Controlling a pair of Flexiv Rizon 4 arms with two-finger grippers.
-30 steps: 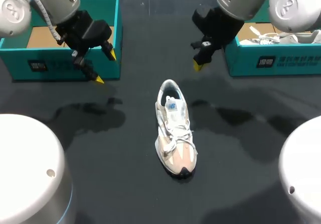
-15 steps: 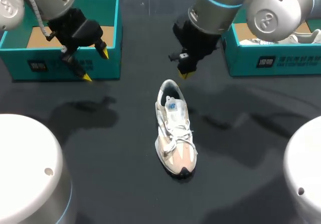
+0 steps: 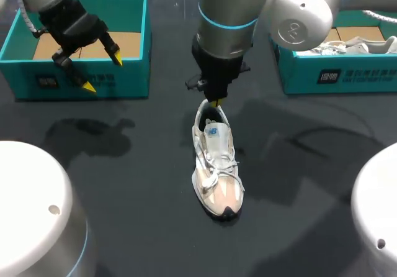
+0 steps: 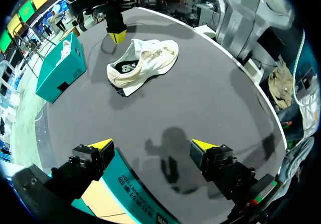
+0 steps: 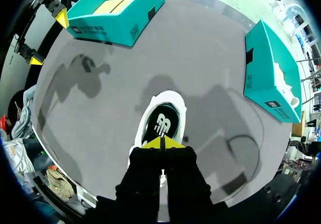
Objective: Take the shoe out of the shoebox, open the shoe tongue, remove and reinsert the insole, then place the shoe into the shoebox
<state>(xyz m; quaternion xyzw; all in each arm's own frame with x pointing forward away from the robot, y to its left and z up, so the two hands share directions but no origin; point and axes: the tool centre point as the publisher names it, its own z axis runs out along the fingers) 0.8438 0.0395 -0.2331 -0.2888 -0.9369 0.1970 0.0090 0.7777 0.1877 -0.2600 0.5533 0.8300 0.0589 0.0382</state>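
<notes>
Right claw (image 3: 215,103) pressed together, the two yellow tips meeting in one point, nothing pinched between them. It hangs straight down at the heel opening of the white and beige lace-up sneaker (image 3: 214,159). My wrist view puts the tips (image 5: 161,142) right over the dark insole and heel collar of the sneaker (image 5: 161,121). Can't tell if the tips touch the collar.

Sneaker sits upright on its sole, mid dark grey table (image 3: 124,184), outside both boxes and about midway between them. Toe points toward me, heel away. Laces crossed over the tongue.

Left claw (image 3: 102,72) spread wide, nothing in it, above the front wall of the open teal cardboard shoebox (image 3: 127,81) on my left. Brown cardboard floor shows inside. In the left wrist view the box rim (image 4: 125,189) is under the claw (image 4: 151,144), and the sneaker (image 4: 143,63) lies well ahead, with the right claw (image 4: 116,35) at its heel end.

Second teal shoebox (image 3: 347,75) on my right, well apart from the sneaker, holds another white shoe (image 3: 356,43).
</notes>
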